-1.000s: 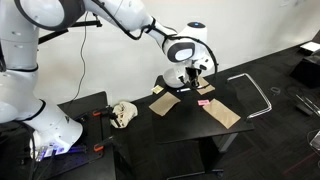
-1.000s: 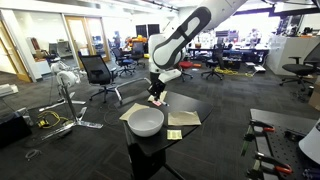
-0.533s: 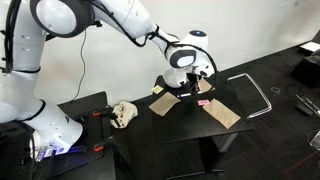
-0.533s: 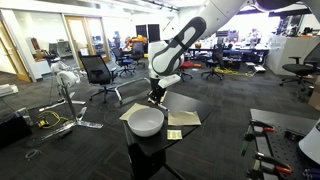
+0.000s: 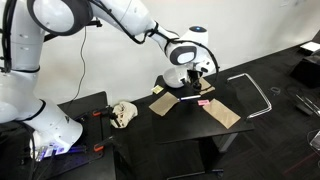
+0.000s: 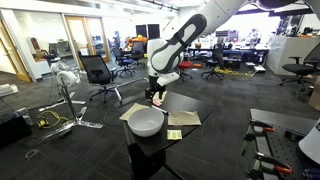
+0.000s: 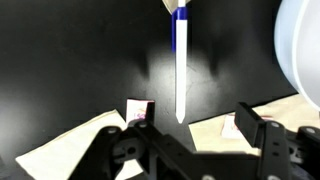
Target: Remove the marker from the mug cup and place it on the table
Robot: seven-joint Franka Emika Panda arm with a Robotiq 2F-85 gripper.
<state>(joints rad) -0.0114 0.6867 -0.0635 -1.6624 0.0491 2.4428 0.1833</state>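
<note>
The marker point(image 7: 178, 65), white with a blue clip, lies flat on the black table point(image 7: 70, 60) in the wrist view, straight ahead of my fingers. My gripper point(image 7: 192, 115) hovers just above it, open, with nothing between its jaws. The white mug cup point(image 7: 302, 50) shows at the right edge of that view, and as a wide white vessel point(image 6: 147, 121) at the table's near side in an exterior view. Both exterior views show the gripper point(image 5: 193, 78) point(image 6: 156, 97) low over the table beside it.
Brown paper sheets point(image 5: 225, 113) point(image 6: 183, 118) lie on the table around the gripper, with a pink note point(image 7: 140, 108) by my left finger. A crumpled pale object point(image 5: 122, 113) sits on the floor beside a side bench. A metal bar frame point(image 5: 255, 95) stands beyond the table.
The jaws went from shut to open and let go of the marker, which now rests on the table. The gripper has lowered slightly.
</note>
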